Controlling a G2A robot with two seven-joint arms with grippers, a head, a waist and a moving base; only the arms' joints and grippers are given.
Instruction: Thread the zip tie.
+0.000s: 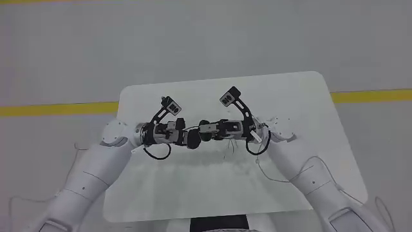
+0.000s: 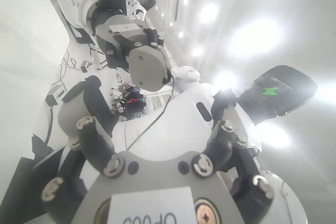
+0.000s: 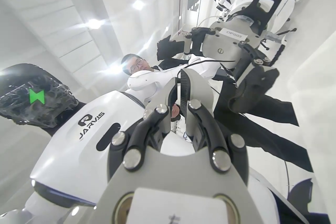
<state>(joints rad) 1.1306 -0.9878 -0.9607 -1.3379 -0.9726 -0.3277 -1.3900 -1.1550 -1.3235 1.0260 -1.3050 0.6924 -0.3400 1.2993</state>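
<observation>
Both arms meet above the middle of the white table (image 1: 290, 96). My right gripper (image 3: 178, 84) is shut on a thin black zip tie (image 3: 210, 60), pinched at its fingertips. The tie's free length (image 2: 155, 120) runs from the right gripper (image 2: 147, 70) across the gap toward the palm of my left gripper (image 2: 157, 89). The left gripper's fingers (image 2: 89, 101) stand wide open on either side of the tie, not touching it. In the top view the left gripper (image 1: 188, 136) and the right gripper (image 1: 205, 129) nearly touch tip to tip.
The table's surface around the grippers is bare white, with rounded corners and room on every side. Thin cables (image 1: 225, 149) hang under the right wrist. Grey floor with yellow lines (image 1: 58, 108) surrounds the table.
</observation>
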